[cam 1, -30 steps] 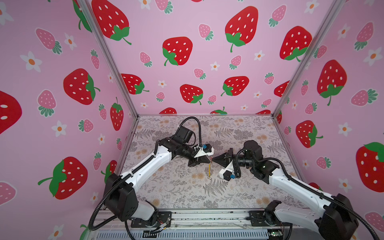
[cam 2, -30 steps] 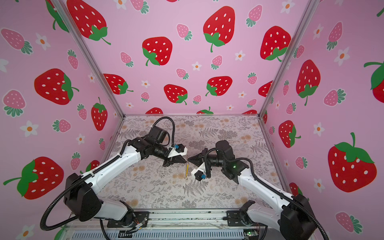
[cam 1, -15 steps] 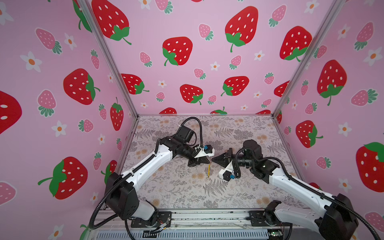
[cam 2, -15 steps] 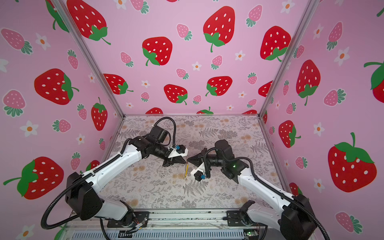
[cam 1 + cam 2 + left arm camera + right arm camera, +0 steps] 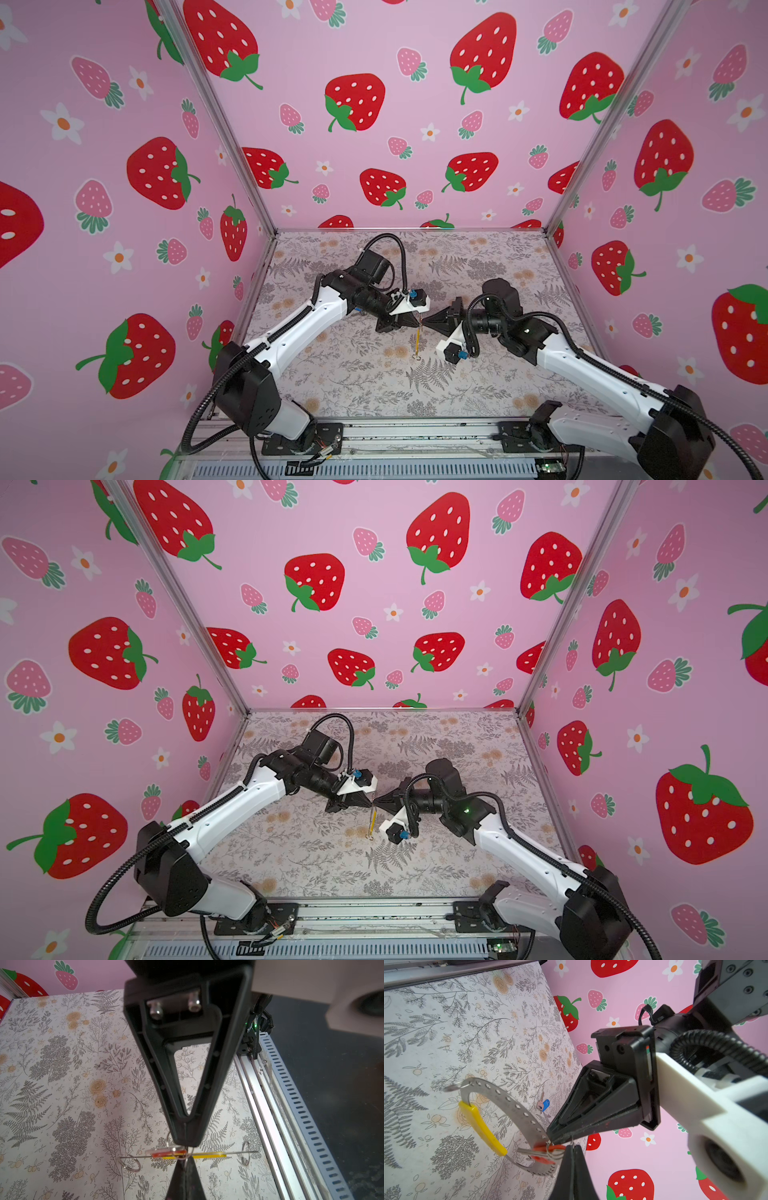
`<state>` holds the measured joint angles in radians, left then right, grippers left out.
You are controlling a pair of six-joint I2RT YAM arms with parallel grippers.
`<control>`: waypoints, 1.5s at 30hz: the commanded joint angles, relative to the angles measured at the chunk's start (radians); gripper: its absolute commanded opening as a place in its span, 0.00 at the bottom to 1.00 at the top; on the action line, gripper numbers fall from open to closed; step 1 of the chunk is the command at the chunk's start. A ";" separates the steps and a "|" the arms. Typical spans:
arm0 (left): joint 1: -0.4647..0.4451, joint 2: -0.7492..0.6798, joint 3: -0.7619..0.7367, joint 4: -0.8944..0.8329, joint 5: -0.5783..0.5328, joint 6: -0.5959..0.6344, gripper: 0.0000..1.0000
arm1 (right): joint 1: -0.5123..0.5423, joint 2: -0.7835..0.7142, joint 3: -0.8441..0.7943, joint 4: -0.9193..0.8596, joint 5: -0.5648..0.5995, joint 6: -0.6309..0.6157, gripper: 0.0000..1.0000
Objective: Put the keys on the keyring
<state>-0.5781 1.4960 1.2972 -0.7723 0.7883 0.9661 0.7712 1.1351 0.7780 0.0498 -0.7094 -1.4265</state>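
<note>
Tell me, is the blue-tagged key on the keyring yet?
No, the blue-tagged key lies alone on the table, apart from the keyring.

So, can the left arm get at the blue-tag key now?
Likely not yet: the left gripper is shut on the keyring. The blue-tag key lies uncovered on the table, so the way looks free once it lets go.

Three pink walls close the cell: a back wall [image 5: 407, 124], a left wall [image 5: 83, 257] and a right wall [image 5: 685, 199], all printed with red and pale strawberries and small white flowers. Bare metal posts [image 5: 220, 120] run up the two back corners. The counter [image 5: 478, 257] is covered with pale paper showing grey ferns and orange blossoms. A metal rail [image 5: 415, 434] and a slotted duct [image 5: 374, 471] line its front edge. The light is soft and even.
</note>
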 commanded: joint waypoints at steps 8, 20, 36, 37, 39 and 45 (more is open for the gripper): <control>-0.004 0.002 0.047 -0.040 0.008 0.034 0.00 | 0.010 0.019 0.029 -0.072 0.005 -0.027 0.00; -0.001 -0.025 0.027 -0.003 -0.004 0.021 0.00 | 0.009 0.000 0.006 -0.079 0.051 -0.032 0.00; 0.020 -0.072 -0.025 0.117 0.039 -0.049 0.00 | 0.013 -0.024 -0.067 0.045 0.115 0.032 0.00; 0.021 -0.074 -0.028 0.122 0.039 -0.051 0.00 | 0.013 -0.026 -0.072 0.055 0.116 0.040 0.00; 0.023 -0.082 -0.036 0.133 0.039 -0.053 0.00 | 0.012 -0.035 -0.086 0.085 0.118 0.060 0.00; 0.027 -0.111 -0.074 0.193 0.035 -0.074 0.00 | 0.011 -0.052 -0.118 0.147 0.124 0.115 0.00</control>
<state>-0.5587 1.4246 1.2324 -0.6418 0.7712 0.8997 0.7773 1.1019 0.6876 0.1768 -0.5861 -1.3552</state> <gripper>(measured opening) 0.049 0.039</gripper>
